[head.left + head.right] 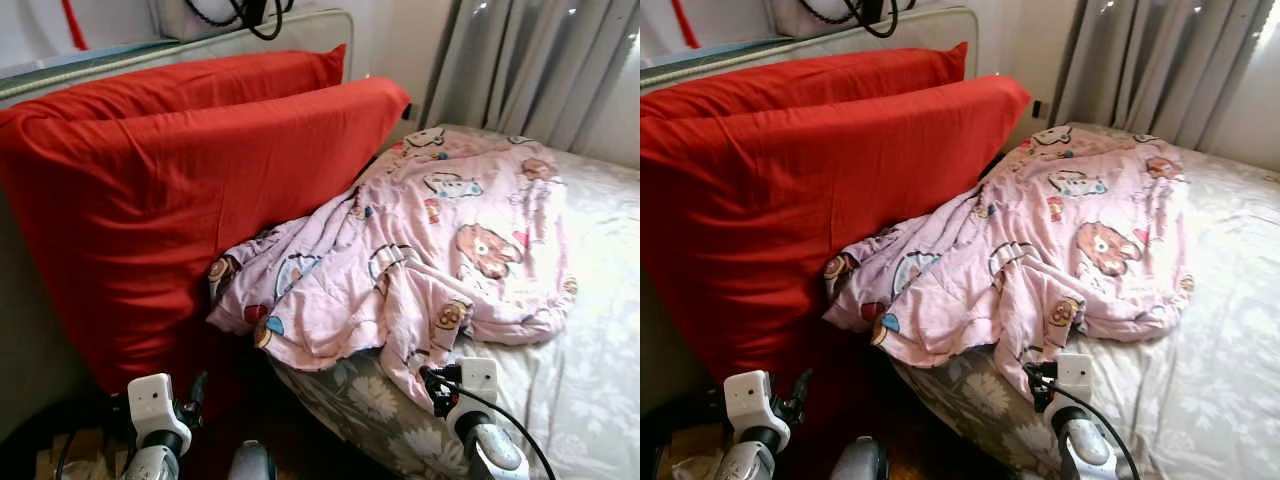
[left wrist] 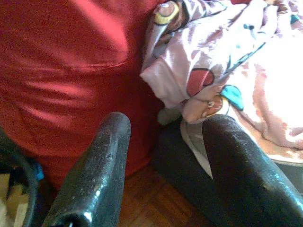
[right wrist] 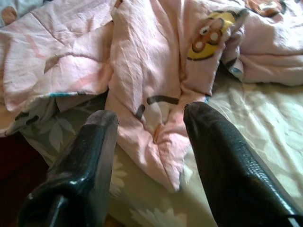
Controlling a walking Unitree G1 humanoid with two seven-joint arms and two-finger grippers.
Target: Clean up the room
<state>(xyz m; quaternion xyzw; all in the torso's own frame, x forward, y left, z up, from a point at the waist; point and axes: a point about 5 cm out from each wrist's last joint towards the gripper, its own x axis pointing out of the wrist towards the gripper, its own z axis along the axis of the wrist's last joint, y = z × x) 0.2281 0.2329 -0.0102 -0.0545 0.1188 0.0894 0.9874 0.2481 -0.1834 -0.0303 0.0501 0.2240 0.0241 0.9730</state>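
A crumpled pink blanket [image 1: 430, 250] printed with cartoon animals lies on the bed, one corner hanging over the near edge. Two big red pillows [image 1: 190, 190] lean against the headboard to its left. My right gripper [image 3: 150, 124] is open just in front of the blanket's hanging corner [image 3: 156, 142], nothing between its fingers. My left gripper [image 2: 165, 137] is open too, low beside the bed, facing the red pillow [image 2: 71, 71] and the blanket's edge [image 2: 189, 80]. Both wrists show at the bottom of the eye views, left [image 1: 155, 410] and right [image 1: 470, 390].
The bed has a grey floral sheet [image 1: 590, 340] and a padded headboard [image 1: 300, 30]. Grey curtains [image 1: 530, 70] hang behind the bed at the right. Dark wooden floor [image 2: 151, 203] lies beside the mattress edge. A dark basket rim [image 2: 19, 179] stands at the left.
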